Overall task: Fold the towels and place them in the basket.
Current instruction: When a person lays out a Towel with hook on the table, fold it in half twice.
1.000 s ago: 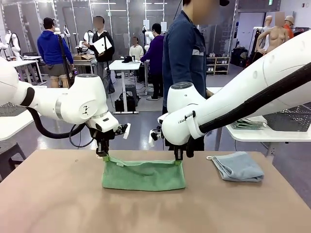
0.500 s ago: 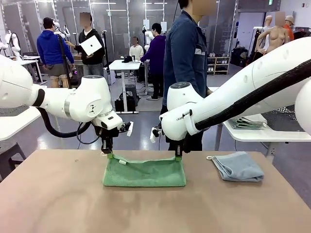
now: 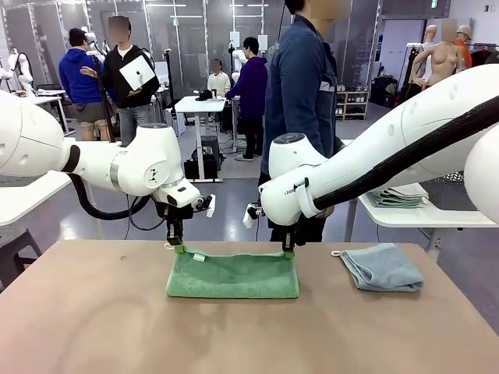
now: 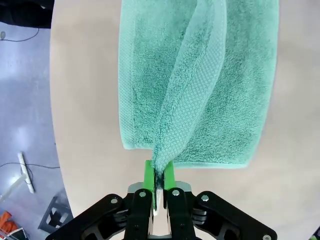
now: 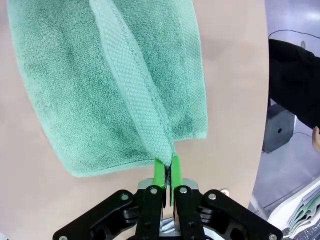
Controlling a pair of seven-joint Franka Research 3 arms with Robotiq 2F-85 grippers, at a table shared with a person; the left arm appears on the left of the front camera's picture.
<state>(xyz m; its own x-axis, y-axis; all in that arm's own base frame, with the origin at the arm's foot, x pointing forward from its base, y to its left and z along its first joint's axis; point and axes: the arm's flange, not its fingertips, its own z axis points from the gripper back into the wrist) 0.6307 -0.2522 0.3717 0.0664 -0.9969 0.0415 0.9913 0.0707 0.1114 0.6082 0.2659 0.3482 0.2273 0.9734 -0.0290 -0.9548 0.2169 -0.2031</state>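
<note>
left hand (image 3: 177, 248) and right hand (image 3: 288, 250) each clamped on a far corner of the green towel (image 3: 232, 274), with that edge raised off the counter (image 3: 86, 312). long axis runs hand to hand, and the body lies toward the robot — open counter there. the blue-grey towel (image 3: 382, 267) lies apart, nearer the right hand.

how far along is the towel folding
Done: the blue-grey towel looks folded on the table. In hand: the left gripper and right gripper each pinch a far corner of the green towel, mid-fold. Left: finishing that fold and putting both towels away.
</note>
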